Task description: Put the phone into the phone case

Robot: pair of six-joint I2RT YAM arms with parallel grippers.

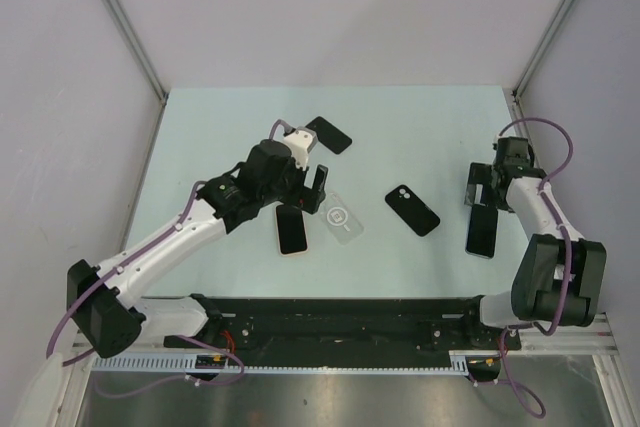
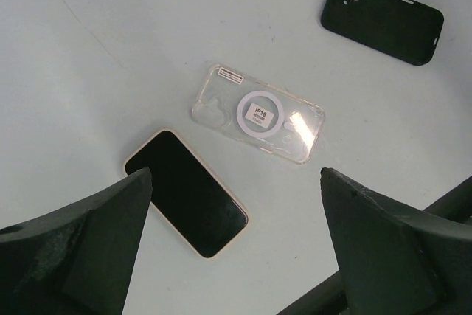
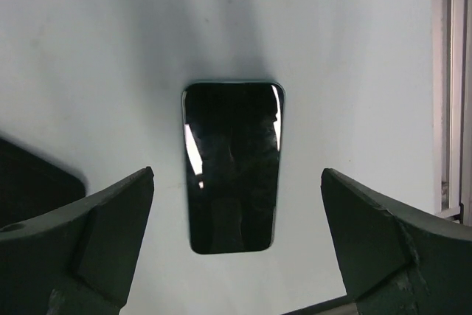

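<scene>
A pale green tabletop [image 1: 400,137] is enclosed by grey walls [image 1: 330,7]. The left pincer [image 2: 234,175] is held spread above a clear phone case [image 2: 258,113], the right pincer [image 3: 236,175] spread above a phone [image 3: 232,167]

Robotics lab, enclosed test cell. Evidence:
- plain grey panel walls [image 1: 330,7] on three sides, aluminium frame posts [image 1: 120,19] at far corners
- pale mint desk [image 1: 420,127] filling cell floor
- left arm [image 1: 170,242] and right arm [image 1: 540,209], white and black, mounted on black base rail [image 1: 340,319] at near edge
- purple cables [image 1: 540,120] looped along arms, white slotted cable duct [image 1: 330,362] in front of rail
- handling props lying flat, spaced apart: phones [image 1: 291,230], clear case [image 1: 341,218], black case [image 1: 412,209]
</scene>
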